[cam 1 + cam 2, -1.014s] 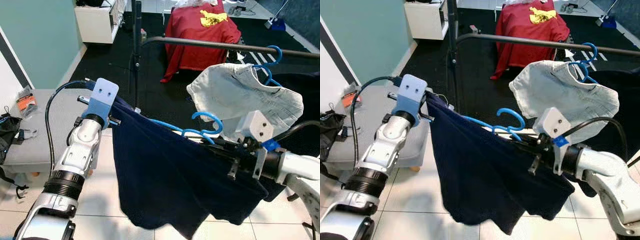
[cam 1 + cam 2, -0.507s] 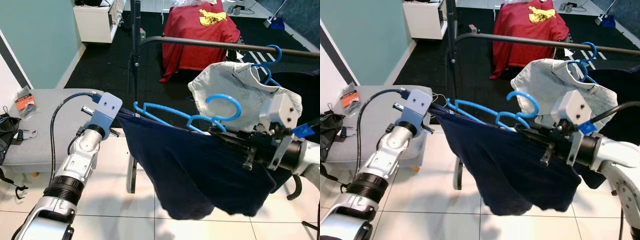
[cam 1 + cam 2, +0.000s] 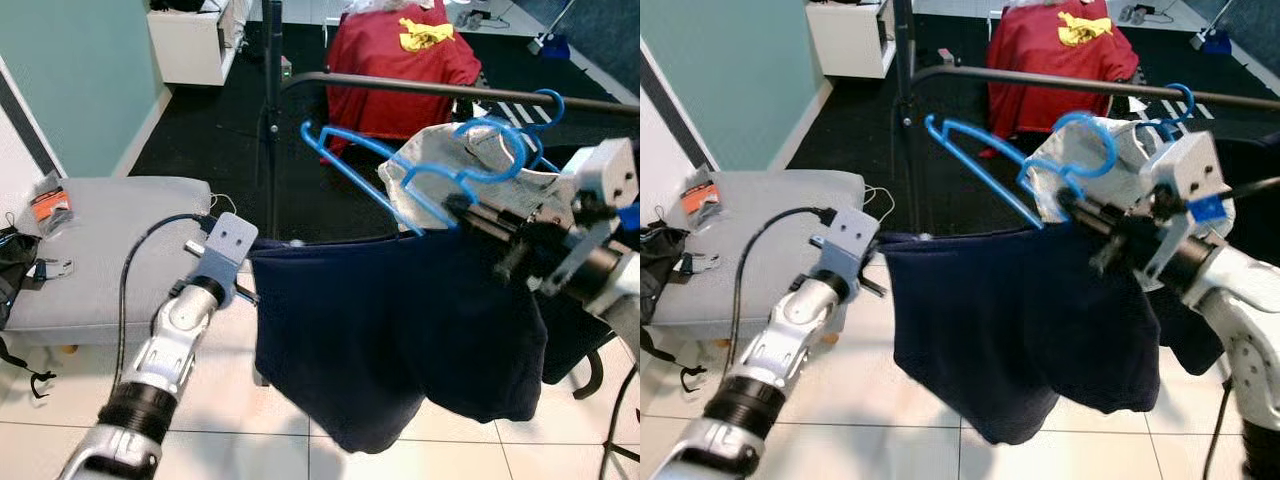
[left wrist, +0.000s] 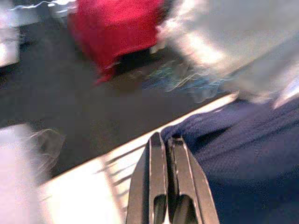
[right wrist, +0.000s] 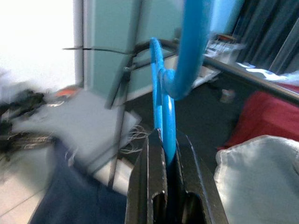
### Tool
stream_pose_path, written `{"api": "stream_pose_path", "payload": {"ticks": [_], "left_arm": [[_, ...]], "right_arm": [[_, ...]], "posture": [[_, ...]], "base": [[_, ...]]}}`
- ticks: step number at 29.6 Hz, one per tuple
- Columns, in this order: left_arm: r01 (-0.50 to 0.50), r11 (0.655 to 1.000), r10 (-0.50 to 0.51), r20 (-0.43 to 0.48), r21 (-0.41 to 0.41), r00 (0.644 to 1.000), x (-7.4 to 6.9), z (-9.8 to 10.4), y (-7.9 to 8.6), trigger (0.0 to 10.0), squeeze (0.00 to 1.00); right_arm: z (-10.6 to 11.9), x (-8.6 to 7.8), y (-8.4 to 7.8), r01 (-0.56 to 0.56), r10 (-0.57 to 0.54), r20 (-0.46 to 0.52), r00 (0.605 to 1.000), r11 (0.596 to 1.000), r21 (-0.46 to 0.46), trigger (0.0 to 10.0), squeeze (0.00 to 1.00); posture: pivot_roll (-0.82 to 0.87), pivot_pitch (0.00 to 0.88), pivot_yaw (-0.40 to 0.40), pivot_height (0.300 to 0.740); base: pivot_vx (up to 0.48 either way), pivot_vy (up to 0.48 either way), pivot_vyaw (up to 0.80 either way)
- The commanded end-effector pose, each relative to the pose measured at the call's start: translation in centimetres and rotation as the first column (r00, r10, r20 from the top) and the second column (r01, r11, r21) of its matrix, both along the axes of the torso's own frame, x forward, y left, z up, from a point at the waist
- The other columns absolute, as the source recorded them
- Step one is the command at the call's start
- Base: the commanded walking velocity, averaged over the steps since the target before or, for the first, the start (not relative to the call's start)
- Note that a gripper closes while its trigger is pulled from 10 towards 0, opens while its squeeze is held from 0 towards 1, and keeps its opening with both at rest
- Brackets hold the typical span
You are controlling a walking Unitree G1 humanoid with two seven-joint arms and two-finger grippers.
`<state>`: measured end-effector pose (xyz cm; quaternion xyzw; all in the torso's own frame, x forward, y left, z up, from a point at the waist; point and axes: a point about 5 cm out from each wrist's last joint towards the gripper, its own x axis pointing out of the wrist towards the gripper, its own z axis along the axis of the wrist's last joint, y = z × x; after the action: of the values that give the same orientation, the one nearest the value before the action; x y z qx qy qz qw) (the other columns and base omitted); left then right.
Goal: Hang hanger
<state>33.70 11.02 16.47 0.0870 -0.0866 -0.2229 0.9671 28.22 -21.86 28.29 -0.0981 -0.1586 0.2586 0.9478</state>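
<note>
Supports: dark metal clothes rail (image 3: 440, 90) runs across the upper scene on a vertical post (image 3: 272, 110) at its left end. A pale denim garment (image 3: 1110, 165) hangs on the rail from a blue hanger (image 3: 540, 125), hook over the bar. Floor: white tiles (image 3: 230, 430) near the robot, black carpet (image 3: 210, 130) further back. Grey padded bench (image 3: 95, 250) stands on the tiles at left; an orange packet (image 3: 50, 203) and a black strap item (image 3: 15, 265) lie on its left end. On the carpet: a red-draped piece of furniture (image 3: 400, 70) with a yellow cloth (image 3: 425, 35) on top, and a white cabinet (image 3: 195, 40) by the teal wall
</note>
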Motion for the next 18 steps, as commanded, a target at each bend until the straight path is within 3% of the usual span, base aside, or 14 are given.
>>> {"api": "stream_pose_path", "payload": {"ticks": [1, 2, 3, 6, 7, 8, 10, 13, 14, 15, 18], "left_arm": [[0.126, 0.989, -0.124, 0.028, -0.076, 0.992, -0.9, 1.2, -1.9, 0.0, 0.0], [0.126, 0.989, -0.124, 0.028, -0.076, 0.992, -0.9, 1.2, -1.9, 0.0, 0.0], [0.195, 0.975, -0.191, 0.05, -0.107, 0.98, -1.4, 1.9, -3.3, 0.0, 0.0], [0.273, 0.953, -0.265, 0.075, -0.128, 0.961, -2.1, 2.7, -4.6, 0.0, 0.0], [0.367, 0.92, -0.356, 0.097, -0.14, 0.929, -3.0, 3.6, -6.1, 0.0, 0.0], [0.367, 0.92, -0.356, 0.097, -0.14, 0.929, -3.0, 3.6, -6.1, 0.0, 0.0], [0.495, 0.858, -0.483, 0.109, -0.136, 0.869, -4.5, 4.3, -7.9, 0.0, 0.0], [0.541, 0.832, -0.531, 0.104, -0.121, 0.841, -5.2, 4.3, -8.5, 0.0, 0.0], [0.584, 0.804, -0.577, 0.093, -0.115, 0.812, -5.7, 4.2, -8.8, 0.0, 0.0], [0.627, 0.768, -0.622, 0.079, -0.128, 0.779, -6.3, 4.2, -8.9, 0.0, 0.0], [0.652, 0.745, -0.65, 0.072, -0.14, 0.757, -6.7, 4.3, -8.9, 0.0, 0.0]], "right_arm": [[-0.4, 0.6, 0.8, 0.046, -0.047, 0.036, 0.998, 0.999, 0.025, 0.0, 0.0], [-0.4, 0.6, 0.8, 0.046, -0.047, 0.036, 0.998, 0.999, 0.025, 0.0, 0.0], [-1.2, 1.2, 1.6, 0.064, -0.066, 0.032, 0.997, 0.996, 0.057, 0.0, 0.0], [-2.1, 1.9, 2.4, 0.087, -0.089, 0.023, 0.996, 0.991, 0.099, 0.0, 0.0], [-3.2, 2.6, 3.0, 0.12, -0.122, 0.006, 0.992, 0.982, 0.144, 0.0, 0.0], [-3.2, 2.6, 3.0, 0.12, -0.122, 0.006, 0.992, 0.982, 0.144, 0.0, 0.0], [-4.9, 3.6, 3.4, 0.187, -0.185, -0.027, 0.982, 0.967, 0.175, 0.0, 0.0], [-5.6, 4.0, 3.5, 0.239, -0.238, -0.018, 0.971, 0.964, 0.121, 0.0, 0.0], [-6.0, 4.3, 3.6, 0.292, -0.293, 0.04, 0.955, 0.956, 0.032, 0.0, 0.0], [-5.5, 4.2, 3.5, 0.351, -0.349, 0.138, 0.927, 0.936, 0.008, 0.0, 0.0], [-5.0, 4.1, 3.5, 0.384, -0.377, 0.207, 0.903, 0.923, 0.005, 0.0, 0.0]], "posture": [[-0.07, 0.164, -0.03, 0.74], [-0.07, 0.164, -0.03, 0.74], [-0.07, 0.159, -0.031, 0.74], [-0.07, 0.154, -0.031, 0.74], [-0.07, 0.149, -0.033, 0.74], [-0.07, 0.149, -0.033, 0.74], [-0.07, 0.145, -0.031, 0.74], [-0.06, 0.14, -0.032, 0.74], [-0.06, 0.136, -0.034, 0.74], [-0.06, 0.134, -0.035, 0.74], [-0.06, 0.134, -0.035, 0.74]], "base": [[0.0, 0.0, 0.0], [0.0, 0.0, 0.0], [0.0, 0.0, 0.0], [0.0, 0.0, 0.0], [0.0, 0.0, 0.0], [0.0, 0.0, 0.0], [0.0, 0.0, 0.0], [0.0, 0.0, 0.0], [0.0, 0.0, 0.0], [0.0, 0.0, 0.0], [0.0, 0.0, 0.0]]}}
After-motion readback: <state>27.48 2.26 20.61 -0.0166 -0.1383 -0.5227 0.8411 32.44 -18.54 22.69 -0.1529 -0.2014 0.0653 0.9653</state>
